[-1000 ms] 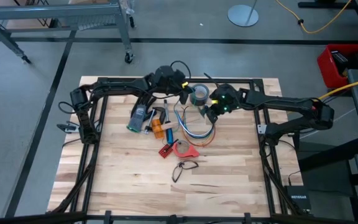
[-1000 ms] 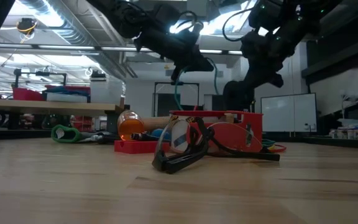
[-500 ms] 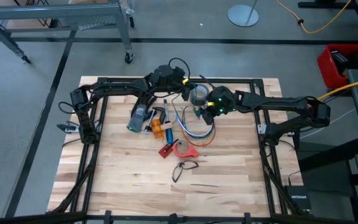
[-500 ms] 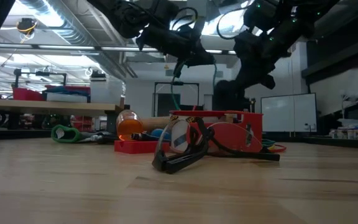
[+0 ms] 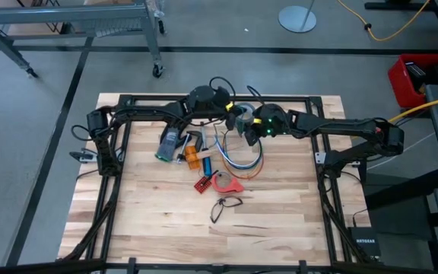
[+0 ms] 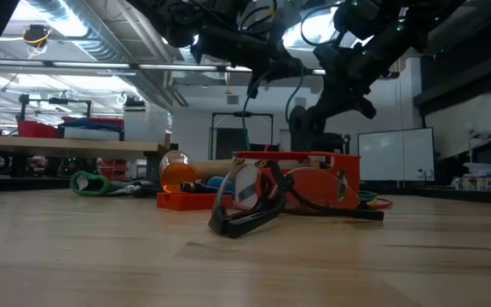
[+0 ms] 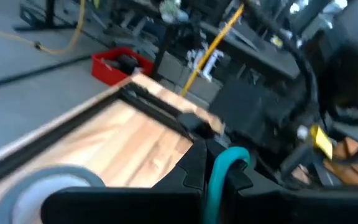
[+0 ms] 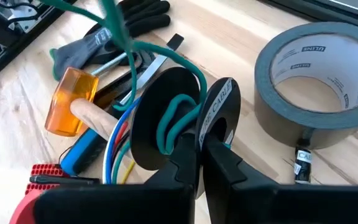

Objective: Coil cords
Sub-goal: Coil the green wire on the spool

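Grey concrete floor [image 5: 36, 167] around the wooden table [image 5: 166, 228]. Metal cart frame on casters [image 5: 74, 27] beyond the far left corner. Round grey floor stand base [image 5: 297, 17] beyond the far edge. Yellow cable [image 5: 386, 30] trails across the floor. Red box [image 5: 413, 76] at right. Low view: ceiling lights [image 6: 58, 21], whiteboard [image 6: 395, 153], doorway [image 6: 228, 141].

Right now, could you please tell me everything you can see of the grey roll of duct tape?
The grey roll of duct tape is a thick ring with a wide open core; the inner cardboard liner carries printed lettering. It lies flat on the wooden table near the far edge, hole upward. In the right wrist view it sits just beyond the black cable spool, apart from it as far as I can tell. In the high view the two arms meet beside it.
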